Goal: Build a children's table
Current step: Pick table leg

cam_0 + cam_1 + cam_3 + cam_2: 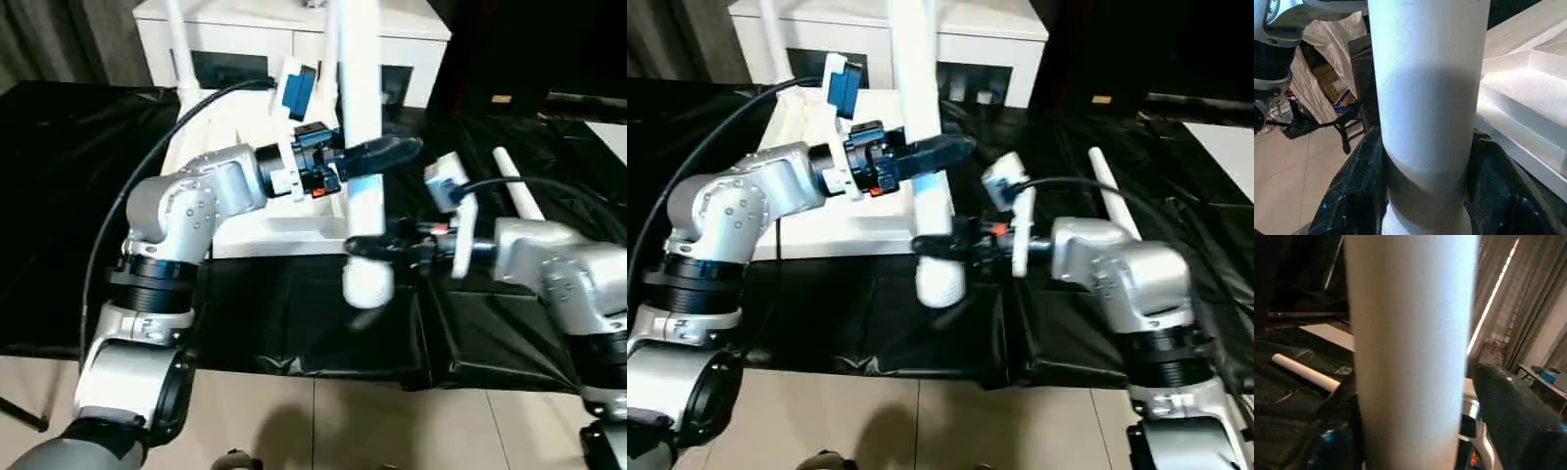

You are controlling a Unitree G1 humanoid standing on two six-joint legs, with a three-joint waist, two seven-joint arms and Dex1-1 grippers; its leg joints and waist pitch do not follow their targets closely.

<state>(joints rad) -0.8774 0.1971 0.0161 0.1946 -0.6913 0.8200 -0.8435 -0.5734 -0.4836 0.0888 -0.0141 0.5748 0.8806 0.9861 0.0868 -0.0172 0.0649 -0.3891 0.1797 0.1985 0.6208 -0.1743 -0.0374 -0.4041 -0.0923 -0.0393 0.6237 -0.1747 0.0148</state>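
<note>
Leg (360,147) is near vertical, flared end down, above the front edge of the tabletop (265,230). Left gripper (377,157) is clamped mid-shaft, right gripper (377,247) clamped just above the flare. Nearest socket isn't visible; the spare leg (517,186) lies off to the right.
</note>
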